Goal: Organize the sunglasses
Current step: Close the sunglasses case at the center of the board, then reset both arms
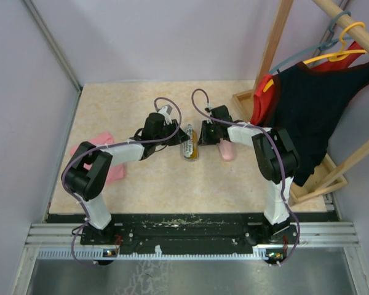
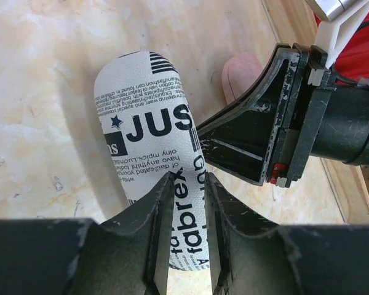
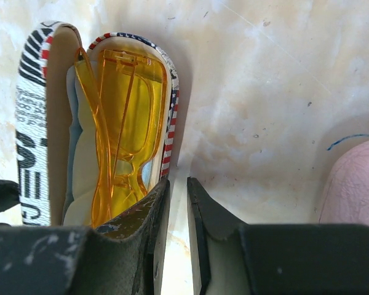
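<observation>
The orange sunglasses (image 3: pixel 126 104) lie folded in the open black-and-white printed case (image 2: pixel 144 117), which sits mid-table (image 1: pixel 189 149). My left gripper (image 2: pixel 187 184) is opening at the case's raised lid (image 3: pixel 34 123), letting it go. My right gripper (image 3: pixel 177 184) is low at the case's right rim. Its jaws stand a narrow gap apart with only bare table between them, and its left finger (image 3: pixel 141 215) lies against the striped rim. The black-framed sunglasses are out of view.
A pink oblong case (image 1: pixel 226 149) lies just right of the printed case, close to the right gripper. A pink flat item (image 1: pixel 104 161) lies at the left by the left arm. A wooden rack with hanging clothes (image 1: pixel 307 117) stands on the right.
</observation>
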Robot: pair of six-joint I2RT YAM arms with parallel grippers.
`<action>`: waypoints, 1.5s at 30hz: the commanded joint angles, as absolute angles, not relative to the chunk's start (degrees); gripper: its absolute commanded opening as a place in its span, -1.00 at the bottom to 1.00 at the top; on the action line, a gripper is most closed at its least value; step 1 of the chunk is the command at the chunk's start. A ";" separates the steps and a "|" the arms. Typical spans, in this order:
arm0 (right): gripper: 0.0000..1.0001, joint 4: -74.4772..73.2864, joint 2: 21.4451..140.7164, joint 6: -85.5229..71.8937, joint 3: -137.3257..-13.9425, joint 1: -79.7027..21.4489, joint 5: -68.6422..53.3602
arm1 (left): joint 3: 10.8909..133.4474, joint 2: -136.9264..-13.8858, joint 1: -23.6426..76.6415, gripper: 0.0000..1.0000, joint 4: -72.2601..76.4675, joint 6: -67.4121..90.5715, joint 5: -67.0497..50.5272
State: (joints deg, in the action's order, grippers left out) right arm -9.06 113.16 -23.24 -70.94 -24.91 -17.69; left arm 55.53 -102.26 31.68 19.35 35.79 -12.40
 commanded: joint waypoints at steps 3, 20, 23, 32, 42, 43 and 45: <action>-0.58 -6.48 114.35 -24.43 -70.82 -25.77 -21.09 | 56.08 -105.97 33.84 -0.33 16.37 34.74 -12.97; -0.57 -7.10 113.55 -24.18 -71.06 -25.75 -19.48 | 55.75 -107.71 33.90 -0.33 16.70 34.37 -12.96; -0.57 -7.64 111.81 -23.49 -70.80 -25.75 -16.63 | 55.55 -106.02 33.84 -0.32 16.51 34.00 -12.56; -0.31 -9.04 102.49 -19.73 -70.09 -25.75 -8.55 | 56.77 -94.91 33.75 -0.19 11.86 28.62 -4.24; 0.20 -7.31 83.75 -16.77 -63.33 -25.20 -2.33 | 53.77 -78.36 33.71 0.12 6.99 22.00 7.10; 0.26 -6.45 81.39 -17.32 -62.46 -24.62 -4.56 | 53.36 -76.11 33.67 0.17 6.96 21.36 7.94; 0.33 -5.23 76.15 -17.83 -61.73 -24.10 -5.80 | 52.79 -71.52 33.66 0.25 6.86 19.56 9.05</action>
